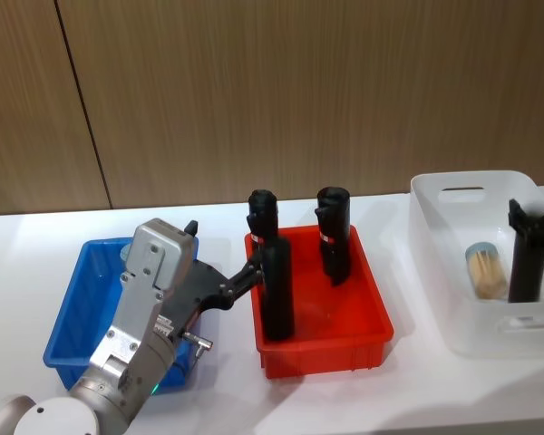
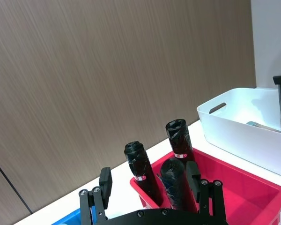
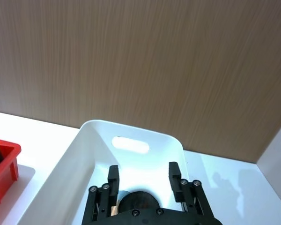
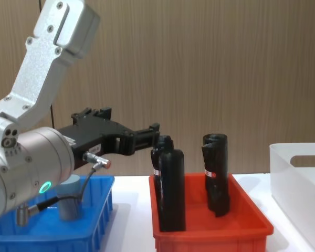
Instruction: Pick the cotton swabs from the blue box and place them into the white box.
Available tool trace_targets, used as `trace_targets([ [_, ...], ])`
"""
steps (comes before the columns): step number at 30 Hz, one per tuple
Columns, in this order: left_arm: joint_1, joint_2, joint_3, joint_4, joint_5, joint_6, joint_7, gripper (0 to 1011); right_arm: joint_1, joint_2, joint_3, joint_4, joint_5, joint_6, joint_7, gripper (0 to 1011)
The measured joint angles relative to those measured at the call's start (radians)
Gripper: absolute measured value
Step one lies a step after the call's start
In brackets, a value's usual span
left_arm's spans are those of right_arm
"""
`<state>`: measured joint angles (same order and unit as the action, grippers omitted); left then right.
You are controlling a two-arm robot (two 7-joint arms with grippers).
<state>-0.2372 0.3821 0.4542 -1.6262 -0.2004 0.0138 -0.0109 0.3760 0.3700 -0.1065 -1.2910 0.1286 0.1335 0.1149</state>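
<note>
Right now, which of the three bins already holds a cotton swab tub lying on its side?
The white box, at the robot's right: a cotton swab tub lies in it beside the right hand. The red bin holds black rolls.

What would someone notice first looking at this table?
Three black rolls stand in the red bin at centre. The left end effector hangs open between the blue box and that bin. The right end effector is open over the white box, around a black roll beside a cotton swab tub.
</note>
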Motion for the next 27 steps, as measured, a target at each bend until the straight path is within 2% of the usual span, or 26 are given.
trace_targets([
  [2,0.0,0.0,0.0,0.0,0.0,0.0,0.0,1004,0.0,-0.001,0.0,0.007,0.0,-0.003,0.0,665],
  [3,0.0,0.0,0.0,0.0,0.0,0.0,0.0,1004,0.0,-0.002,0.0,0.013,-0.001,-0.004,0.0,721],
  [8,0.0,0.0,0.0,0.0,0.0,0.0,0.0,1004,-0.004,-0.004,-0.003,0.021,0.0,-0.009,0.003,849],
  [9,0.0,0.0,0.0,0.0,0.0,0.0,0.0,1004,-0.006,-0.005,-0.003,0.021,0.001,-0.011,0.004,900],
  [13,0.0,0.0,0.0,0.0,0.0,0.0,0.0,1004,-0.016,-0.007,-0.005,0.013,0.012,-0.015,0.008,990],
  [27,0.0,0.0,0.0,0.0,0.0,0.0,0.0,1004,-0.047,-0.011,-0.008,-0.03,0.044,-0.023,0.017,1002],
])
